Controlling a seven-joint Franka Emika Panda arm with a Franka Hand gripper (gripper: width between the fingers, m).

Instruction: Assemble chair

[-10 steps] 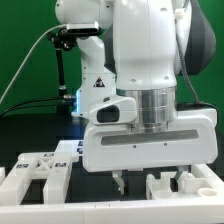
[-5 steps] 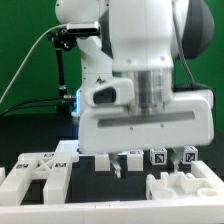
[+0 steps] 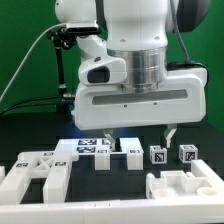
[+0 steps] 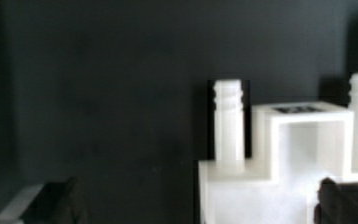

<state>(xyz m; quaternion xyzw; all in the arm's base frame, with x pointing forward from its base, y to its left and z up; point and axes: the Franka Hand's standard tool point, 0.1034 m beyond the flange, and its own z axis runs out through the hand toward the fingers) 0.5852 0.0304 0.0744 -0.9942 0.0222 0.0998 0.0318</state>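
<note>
While the claw (image 3: 138, 136) hangs spread and empty, tagged chair parts (image 3: 100, 152) crowd the black table (image 3: 30, 130) below.

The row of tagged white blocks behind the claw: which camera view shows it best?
The exterior view: the tagged blocks stand in a row on the table, beneath the raised claw. The wrist view shows a pegged white part, not that row.

Black bench (image 3: 30, 135) carries white tagged chair parts: notched blocks (image 3: 35, 175), slab (image 3: 185, 187), small tagged pieces (image 3: 157, 154) at the row's right end.
</note>
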